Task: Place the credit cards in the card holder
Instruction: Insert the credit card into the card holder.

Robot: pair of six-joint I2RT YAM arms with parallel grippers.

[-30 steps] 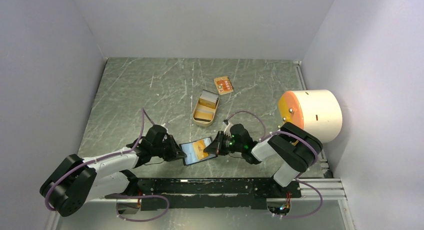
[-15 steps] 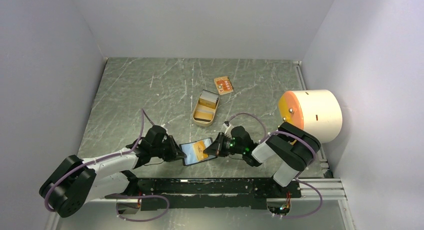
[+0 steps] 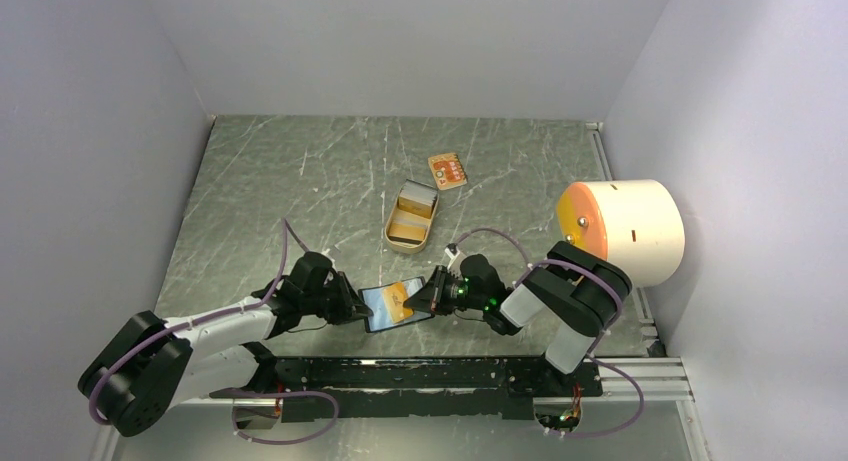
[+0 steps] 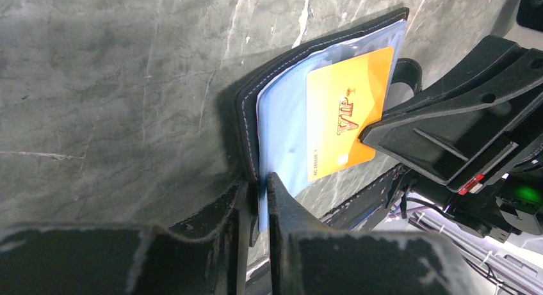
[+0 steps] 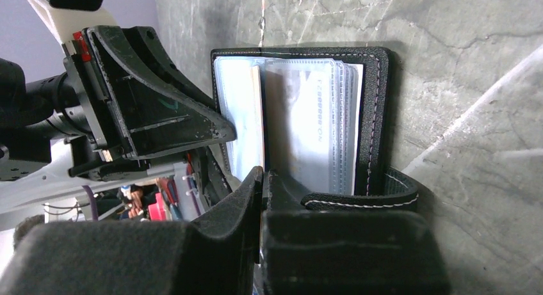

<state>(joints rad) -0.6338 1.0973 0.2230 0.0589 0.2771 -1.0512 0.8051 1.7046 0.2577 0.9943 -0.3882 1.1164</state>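
Top view: the card holder (image 3: 380, 307) lies open on the dark marbled table (image 3: 260, 201), near the front edge and between the two arms. Its long axis runs left to right, the right end tipped slightly away. The left gripper (image 3: 357, 309) meets its left end and the right gripper (image 3: 412, 303) its right end, over the orange credit card (image 3: 405, 293). Farther back stands an open tan tin (image 3: 410, 217), and beyond it lies an orange-red card (image 3: 447, 170). A white cylinder with an orange face (image 3: 625, 231) sits at the right, well apart

Left wrist view: the left gripper (image 4: 262, 192) is pinched on the near edge of the card holder (image 4: 282, 128), black cover and blue lining between its fingers. The orange credit card (image 4: 346, 109) lies over the lining, its long sides running alongside the stitched edge. The right gripper (image 4: 370, 132) covers its right corner

Right wrist view: the right gripper (image 5: 264, 180) is pressed together on the orange credit card (image 5: 258, 116), seen edge-on between the blue lining and the clear sleeves (image 5: 314, 128). Whether it sits in a pocket I cannot tell. The card holder (image 5: 374, 103) points away from the camera, its snap tab (image 5: 384, 196) near the fingers. The left gripper (image 5: 224, 134) blocks the left side
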